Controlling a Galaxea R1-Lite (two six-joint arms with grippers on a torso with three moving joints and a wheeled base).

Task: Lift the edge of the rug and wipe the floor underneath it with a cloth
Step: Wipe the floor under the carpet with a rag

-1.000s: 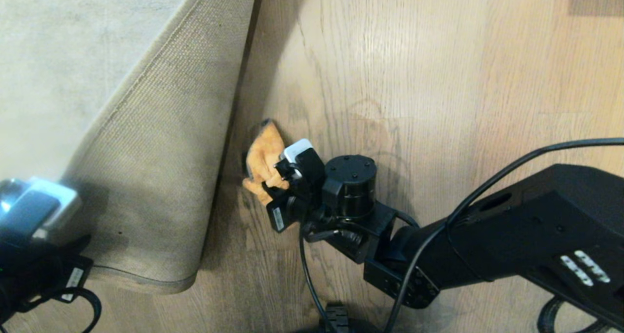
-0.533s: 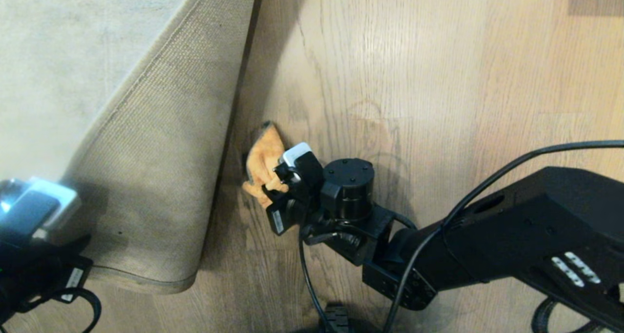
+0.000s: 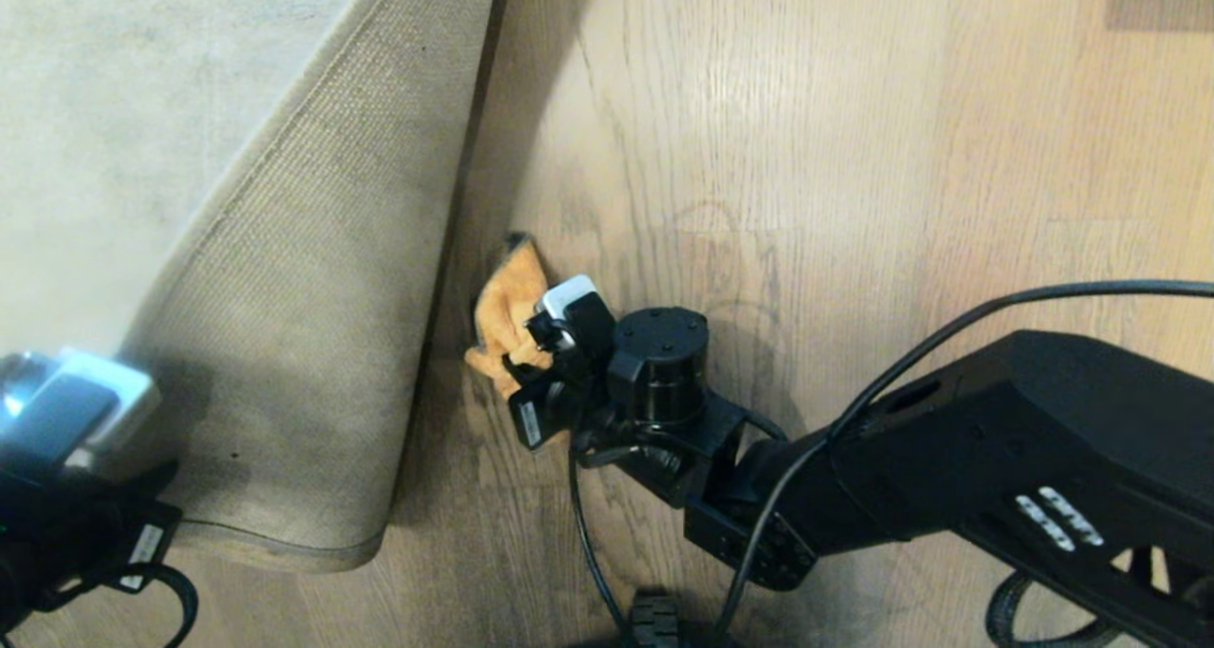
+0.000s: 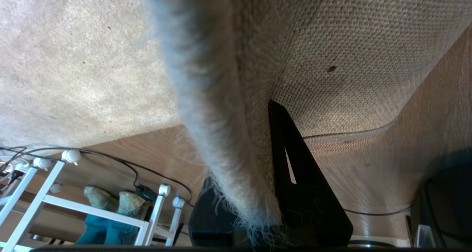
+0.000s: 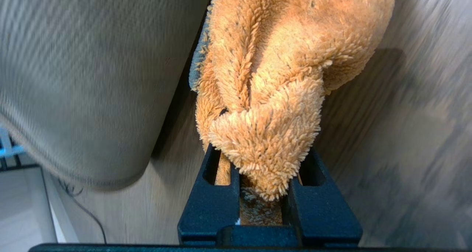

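Orange cloth point(image 3: 507, 316) clamped in our right hand point(image 3: 531, 359), pressed on the floor point(image 3: 854, 155) just beside the rug edge point(image 3: 446, 240); it's slid slightly nearer that edge than before. Left hand point(image 4: 273, 193) stays pinched on the lifted rug.

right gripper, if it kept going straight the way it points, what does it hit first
Probably the folded-back rug edge. The right gripper, shut on the cloth, points across the floor at it; the cloth would likely touch first.
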